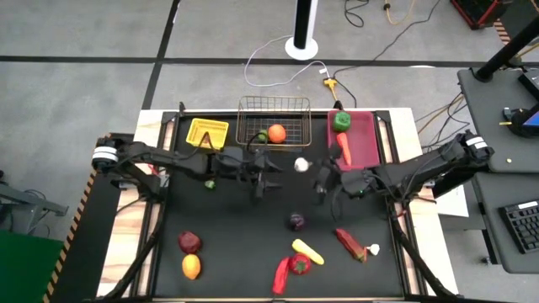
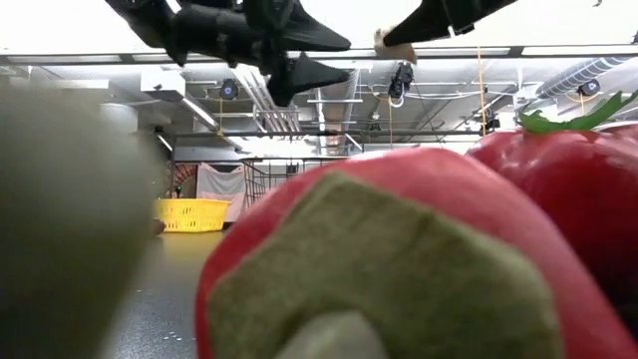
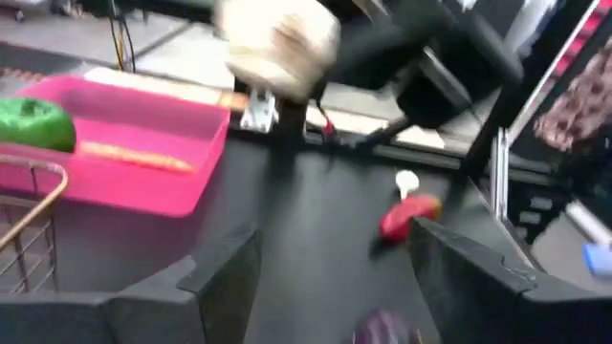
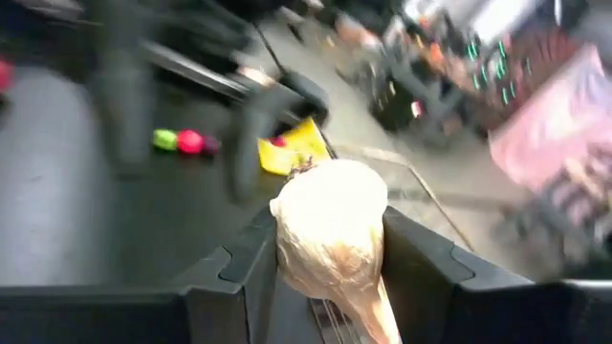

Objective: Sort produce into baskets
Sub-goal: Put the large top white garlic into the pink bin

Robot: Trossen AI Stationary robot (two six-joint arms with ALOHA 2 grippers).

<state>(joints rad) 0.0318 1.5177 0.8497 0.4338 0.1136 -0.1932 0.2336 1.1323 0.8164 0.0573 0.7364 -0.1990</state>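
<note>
Probably a robotics lab: taped concrete floor, loose cables, exposed ceiling ducts

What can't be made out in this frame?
- Low view: a red toy vegetable against the lens hides most of the table.
- High view: the small item beside the left arm is too small to identify.
- Right wrist view: motion blur; only the cream-coloured item between the right gripper's fingers reads clearly.

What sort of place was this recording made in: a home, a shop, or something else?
Most likely a robotics lab or workshop. The black work table stands on a grey concrete floor with loose white and yellow cables, exposed ceiling ducts and pipes run overhead, and a computer keyboard sits beside the rig.
</note>
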